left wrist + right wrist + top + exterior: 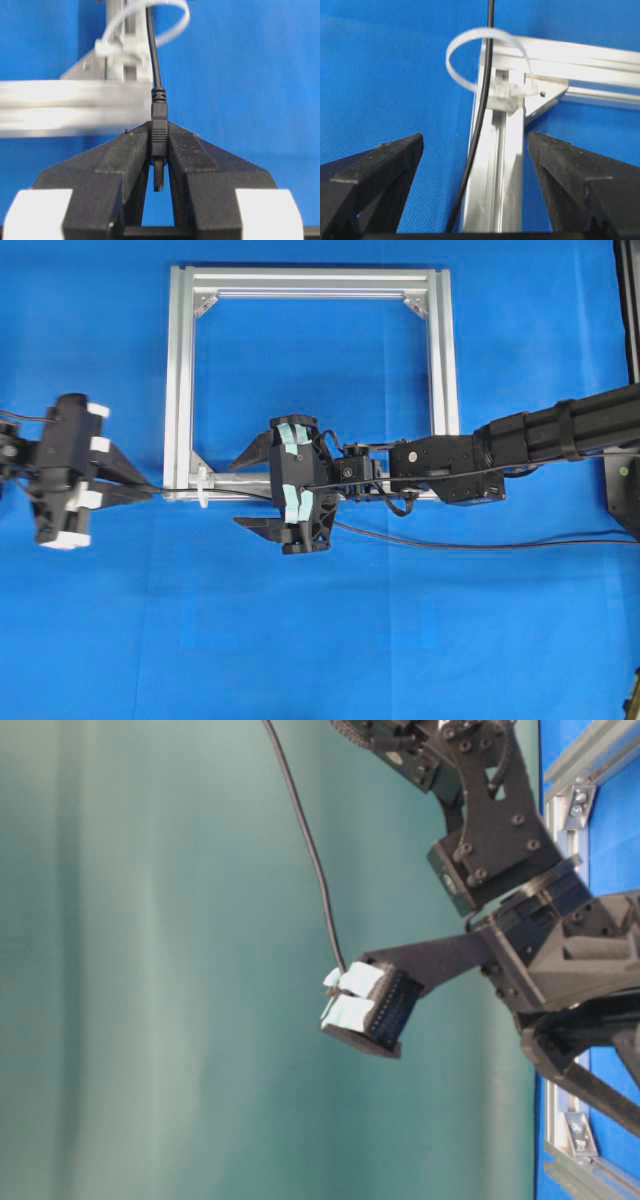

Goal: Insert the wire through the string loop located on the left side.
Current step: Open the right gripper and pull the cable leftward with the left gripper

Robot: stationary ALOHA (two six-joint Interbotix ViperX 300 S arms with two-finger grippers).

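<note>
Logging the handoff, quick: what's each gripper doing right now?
Left gripper: shut on the wire's plug end.
Right gripper: open, jaws wide apart, holding nothing.

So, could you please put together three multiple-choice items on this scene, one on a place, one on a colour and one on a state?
1. Where does the wire run at the string loop?
A. Through the loop
B. Beside it, outside
C. Nowhere near it

2. What colour is the string loop?
A. Red
B. White
C. Green

3. How do the two grippers stand?
A. Both open
B. Left gripper shut on the plug end of the wire, right gripper open
C. Right shut on the wire, left open

Answers:
1 A: the right wrist view shows the black wire passing inside the loop on the aluminium frame.
2 B: the loop is pale white in both wrist views.
3 B: the left wrist view shows the plug clamped between the jaws; the right jaws stand wide apart with the wire loose between them.
</note>
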